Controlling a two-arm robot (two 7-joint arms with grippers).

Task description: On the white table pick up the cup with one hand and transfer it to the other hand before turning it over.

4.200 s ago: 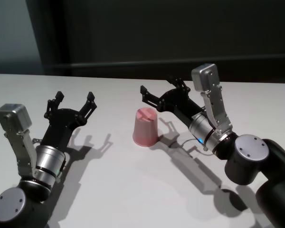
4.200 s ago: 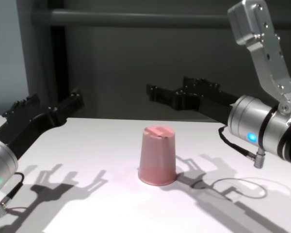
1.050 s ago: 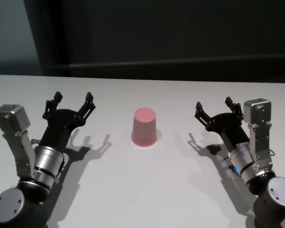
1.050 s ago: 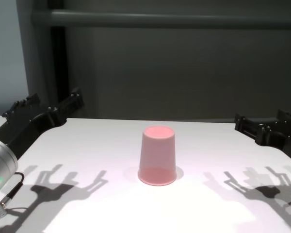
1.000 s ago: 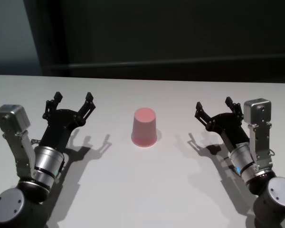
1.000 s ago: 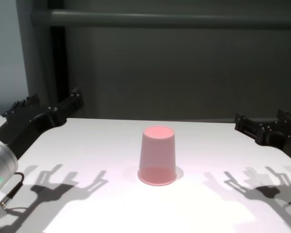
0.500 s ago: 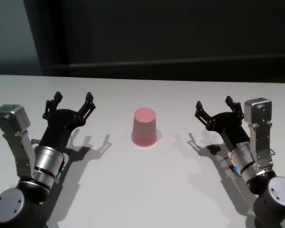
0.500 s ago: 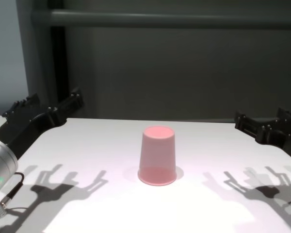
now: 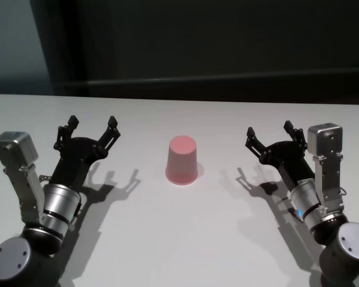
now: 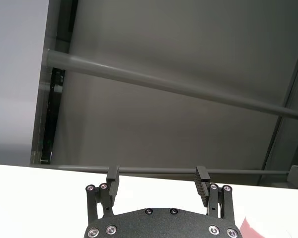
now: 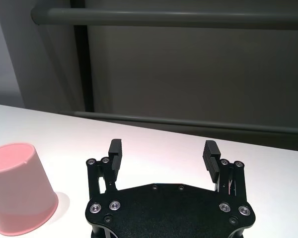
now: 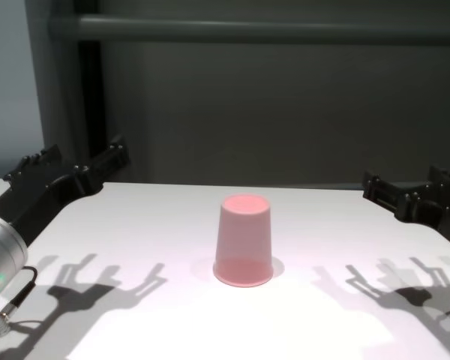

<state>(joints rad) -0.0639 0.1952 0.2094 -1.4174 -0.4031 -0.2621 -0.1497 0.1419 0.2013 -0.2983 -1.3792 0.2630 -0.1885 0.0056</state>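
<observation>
The pink cup (image 9: 182,160) stands upside down, rim on the white table (image 9: 185,239), in the middle between both arms; it also shows in the chest view (image 12: 244,241) and the right wrist view (image 11: 21,187). My left gripper (image 9: 88,127), on the wrist with the green light, is open and empty to the cup's left, apart from it. My right gripper (image 9: 274,136), on the wrist with the blue light, is open and empty to the cup's right. Each wrist view shows its own open fingers (image 10: 112,174) (image 11: 115,148).
A dark wall with a horizontal grey rail (image 12: 247,28) stands behind the table's far edge. Gripper shadows (image 12: 97,281) lie on the table on both sides of the cup.
About four seconds ago my right gripper was close beside the cup; it has drawn back to the right. Over the last second nothing has moved.
</observation>
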